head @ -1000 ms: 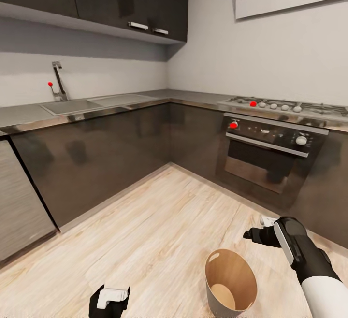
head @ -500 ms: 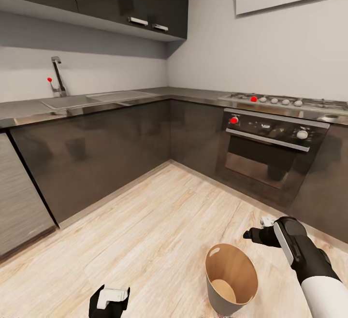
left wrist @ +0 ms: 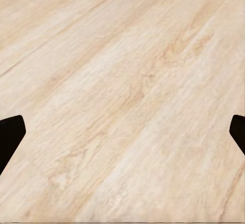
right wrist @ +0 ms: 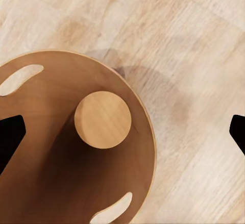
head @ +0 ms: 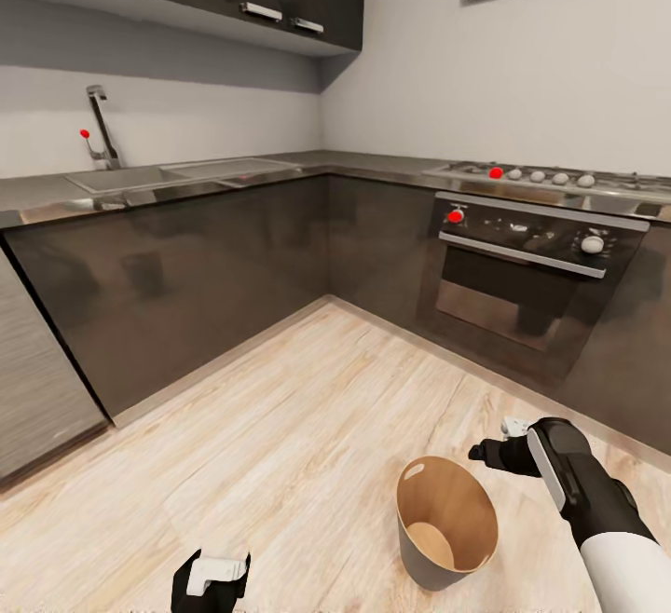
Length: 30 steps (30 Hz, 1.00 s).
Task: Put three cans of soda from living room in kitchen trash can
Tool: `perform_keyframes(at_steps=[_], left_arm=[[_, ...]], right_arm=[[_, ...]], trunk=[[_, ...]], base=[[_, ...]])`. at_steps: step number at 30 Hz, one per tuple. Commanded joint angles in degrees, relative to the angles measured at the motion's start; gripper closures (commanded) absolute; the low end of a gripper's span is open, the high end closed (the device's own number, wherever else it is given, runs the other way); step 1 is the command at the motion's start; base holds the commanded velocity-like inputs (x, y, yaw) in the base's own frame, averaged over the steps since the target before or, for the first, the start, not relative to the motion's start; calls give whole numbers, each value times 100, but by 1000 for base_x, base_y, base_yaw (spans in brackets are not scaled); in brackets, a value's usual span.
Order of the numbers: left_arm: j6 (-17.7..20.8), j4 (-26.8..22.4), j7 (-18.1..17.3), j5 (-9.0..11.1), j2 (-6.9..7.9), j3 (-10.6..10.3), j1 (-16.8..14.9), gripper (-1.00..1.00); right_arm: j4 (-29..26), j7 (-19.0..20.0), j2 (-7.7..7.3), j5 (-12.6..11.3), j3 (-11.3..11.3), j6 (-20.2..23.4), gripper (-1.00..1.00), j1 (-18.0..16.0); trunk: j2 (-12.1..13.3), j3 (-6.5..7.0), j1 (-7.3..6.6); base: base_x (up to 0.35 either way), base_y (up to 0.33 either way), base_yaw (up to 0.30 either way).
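Trash can (head: 445, 522) stands on the kitchen floor near the oven (head: 522, 278), looks empty. Right hand (head: 491, 450) sits just past its rim, spread, holding nothing; left hand (head: 212, 576) spread too. Cans likely light, slick, dentable: take mid-body.

kitchen corner, dark cabinets (head: 186, 287) | oven (head: 522, 278) w/ red knob | trash can (head: 445, 524) on plank floor, right gripper (head: 494, 450) just beside its rim
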Motion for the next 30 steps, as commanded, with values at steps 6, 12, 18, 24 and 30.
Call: perform_keyframes(at_steps=[6, 12, 18, 24, 30], left_arm=[[0, 4, 0, -1, 0, 0, 1, -100], [0, 27, 0, 0, 0, -1, -2, -100], [0, 16, 0, 0, 0, -1, 2, -100], [0, 18, 0, 0, 0, -1, 1, -100], [0, 18, 0, -1, 0, -2, 0, -100]], right_arm=[[0, 0, 2, 0, 2, 0, -100, 0], [0, 0, 5, 0, 2, 0, -100, 0], [0, 0, -2, 5, 2, 0, -100, 0], [0, 0, -13, 8, -1, 0, -100, 0], [0, 0, -63, 8, -6, 0, -100, 0]], trunk=[[-8, -134, 15], [-16, -267, 31], [-25, -399, 46], [-33, -532, 62], [-41, -665, 77]], base=[[0, 0, 0], [0, 0, 0], [0, 0, 0], [0, 0, 0], [0, 0, 0]])
